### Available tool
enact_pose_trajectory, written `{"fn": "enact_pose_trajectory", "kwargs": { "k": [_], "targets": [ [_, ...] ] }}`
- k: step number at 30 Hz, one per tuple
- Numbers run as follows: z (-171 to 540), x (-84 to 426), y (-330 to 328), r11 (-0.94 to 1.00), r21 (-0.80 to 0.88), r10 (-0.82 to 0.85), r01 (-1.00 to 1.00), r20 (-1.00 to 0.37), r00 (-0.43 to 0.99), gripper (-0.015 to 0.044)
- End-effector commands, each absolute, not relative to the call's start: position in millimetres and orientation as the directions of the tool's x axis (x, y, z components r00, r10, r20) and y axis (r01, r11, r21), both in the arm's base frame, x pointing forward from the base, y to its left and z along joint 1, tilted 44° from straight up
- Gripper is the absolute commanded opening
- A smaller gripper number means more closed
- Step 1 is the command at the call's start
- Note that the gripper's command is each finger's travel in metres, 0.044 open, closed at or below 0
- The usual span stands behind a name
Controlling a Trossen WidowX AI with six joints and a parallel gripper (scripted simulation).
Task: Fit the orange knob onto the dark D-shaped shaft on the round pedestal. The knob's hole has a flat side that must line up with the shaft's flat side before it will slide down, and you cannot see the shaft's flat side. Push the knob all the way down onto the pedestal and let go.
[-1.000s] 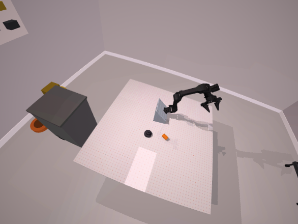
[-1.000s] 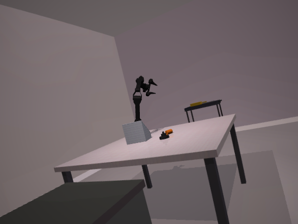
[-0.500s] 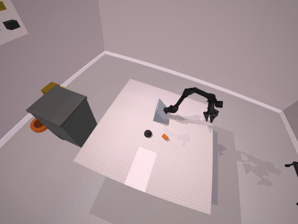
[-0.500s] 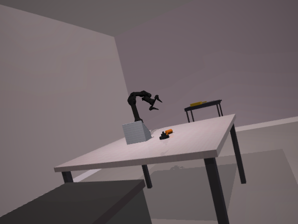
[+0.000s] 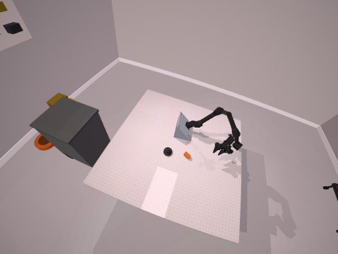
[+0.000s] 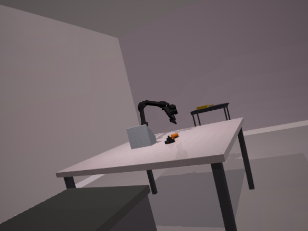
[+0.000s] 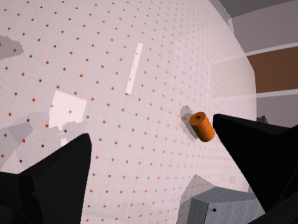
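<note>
The orange knob (image 5: 187,155) (image 6: 174,136) (image 7: 202,127) lies on its side on the table; a small dark hole shows in its end face in the wrist view. The dark round pedestal (image 5: 166,153) (image 6: 170,142) stands near the knob, with the short dark shaft (image 6: 168,137) upright on it. The shaft's flat side cannot be made out. My gripper (image 5: 217,152) (image 7: 154,130) is wide open and empty, raised above the table, to the right of the knob in the top view. In the wrist view the knob is close beside the right finger's tip in the picture.
A grey-blue wedge-shaped block (image 5: 182,134) (image 6: 139,137) (image 7: 225,206) stands on the table (image 5: 202,208) (image 6: 199,147) near the arm's base and the pedestal. A dark cabinet (image 5: 66,118) (image 6: 79,205) stands beside the table's edge.
</note>
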State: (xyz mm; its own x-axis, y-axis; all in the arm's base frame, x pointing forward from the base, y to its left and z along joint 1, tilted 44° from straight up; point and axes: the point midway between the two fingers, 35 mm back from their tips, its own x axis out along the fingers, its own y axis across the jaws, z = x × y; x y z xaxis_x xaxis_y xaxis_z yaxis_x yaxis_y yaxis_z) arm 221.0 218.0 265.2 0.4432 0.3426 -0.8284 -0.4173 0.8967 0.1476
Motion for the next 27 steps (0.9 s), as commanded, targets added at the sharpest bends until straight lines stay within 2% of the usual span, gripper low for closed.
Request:
{"fn": "enact_pose_trajectory", "kwargs": {
  "k": [1, 4, 7, 10, 13, 16, 19, 21, 27],
  "targets": [
    [217, 248, 200, 0.953, 0.284, 0.304, -0.11, -0.899, 0.314, 0.044],
    [177, 264, 182, 0.912, 0.352, 0.318, 0.21, -0.931, 0.18, 0.044],
    [142, 275, 159, 0.776, 0.341, 0.37, 0.531, -0.927, 0.056, 0.044],
    [113, 281, 137, 0.562, 0.253, 0.452, 0.788, -0.891, -0.036, 0.044],
    [88, 284, 113, 0.294, 0.096, 0.557, 0.951, -0.826, -0.089, 0.044],
    [68, 285, 90, 0.015, -0.112, 0.671, 0.994, -0.735, -0.093, 0.044],
    [53, 285, 69, -0.208, -0.327, 0.77, 0.922, -0.636, -0.052, 0.044],
    [51, 284, 64, -0.25, -0.376, 0.79, 0.893, -0.612, -0.037, 0.044],
    [50, 286, 64, -0.25, -0.375, 0.79, 0.893, -0.612, -0.037, 0.044]
  ]
}}
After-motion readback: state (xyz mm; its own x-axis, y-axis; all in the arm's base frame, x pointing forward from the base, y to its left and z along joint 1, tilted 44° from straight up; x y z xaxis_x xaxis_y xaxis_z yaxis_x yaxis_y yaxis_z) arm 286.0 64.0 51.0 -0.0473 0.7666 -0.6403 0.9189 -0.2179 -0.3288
